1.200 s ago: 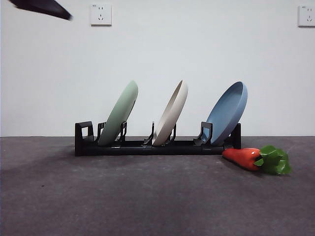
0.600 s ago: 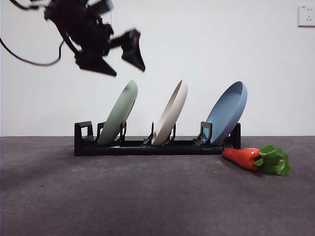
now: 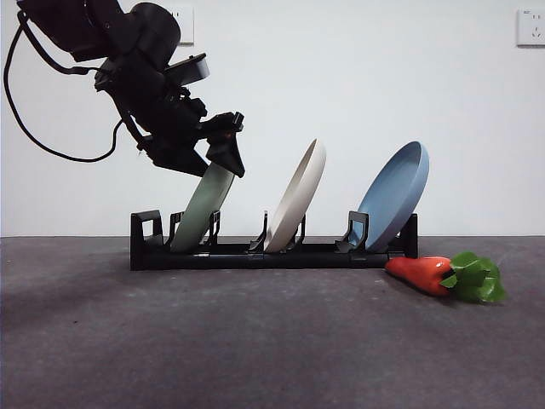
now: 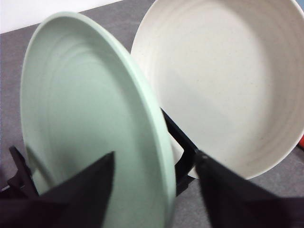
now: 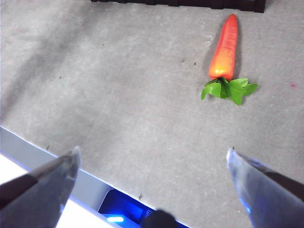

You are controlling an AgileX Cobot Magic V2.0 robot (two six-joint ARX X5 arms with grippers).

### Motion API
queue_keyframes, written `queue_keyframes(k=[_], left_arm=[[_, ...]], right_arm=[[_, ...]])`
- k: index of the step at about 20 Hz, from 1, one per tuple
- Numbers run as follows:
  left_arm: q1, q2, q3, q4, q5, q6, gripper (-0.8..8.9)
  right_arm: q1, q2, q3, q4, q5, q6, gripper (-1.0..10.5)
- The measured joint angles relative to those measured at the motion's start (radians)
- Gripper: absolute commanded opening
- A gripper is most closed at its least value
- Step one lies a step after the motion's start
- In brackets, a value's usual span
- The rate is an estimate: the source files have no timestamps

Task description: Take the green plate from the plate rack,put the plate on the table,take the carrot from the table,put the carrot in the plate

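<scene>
The green plate point(image 3: 202, 207) leans in the left slot of the black plate rack point(image 3: 272, 253). My left gripper point(image 3: 204, 153) has come down over the plate's top rim; in the left wrist view its jaws stand open with the plate's point(image 4: 90, 118) rim between them. The carrot point(image 3: 434, 274) lies on the table point(image 3: 255, 341) to the right of the rack, leaves pointing right. In the right wrist view the carrot point(image 5: 225, 50) lies ahead of my right gripper point(image 5: 152, 164), which is open, empty and high above the table.
A cream-white plate point(image 3: 298, 200) stands in the middle slot and a dusty-blue plate point(image 3: 396, 196) in the right slot. The cream plate point(image 4: 223, 76) is close beside the green one. The table's front edge point(image 5: 57, 175) shows in the right wrist view.
The left arm has dropped from the upper left down onto the green plate's top rim, jaws now straddling it. The plates and carrot have not moved.
</scene>
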Motion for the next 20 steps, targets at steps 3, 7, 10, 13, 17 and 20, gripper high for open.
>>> queue_keyframes(k=[3,7,10,13,17,20], left_arm=[[0.000,0.000,0.000,0.000,0.006,0.000,-0.08],[0.003,-0.005,0.009,0.010,0.008,-0.018,-0.08],[0.004,-0.009,0.009,0.004,0.011,-0.029,-0.08],[0.004,-0.048,0.007,-0.022,0.012,-0.055,-0.08],[-0.001,-0.156,0.006,-0.044,0.023,-0.087,-0.08],[-0.007,-0.260,0.006,-0.127,0.024,-0.088,-0.08]], right_arm=[[0.000,0.000,0.000,-0.006,0.000,0.000,6.6],[0.000,0.000,0.000,-0.006,0.000,0.000,6.6],[0.000,0.000,0.000,-0.006,0.000,0.000,6.6],[0.000,0.000,0.000,-0.006,0.000,0.000,6.6],[0.000,0.000,0.000,-0.006,0.000,0.000,6.6],[0.000,0.000,0.000,-0.006,0.000,0.000,6.6]])
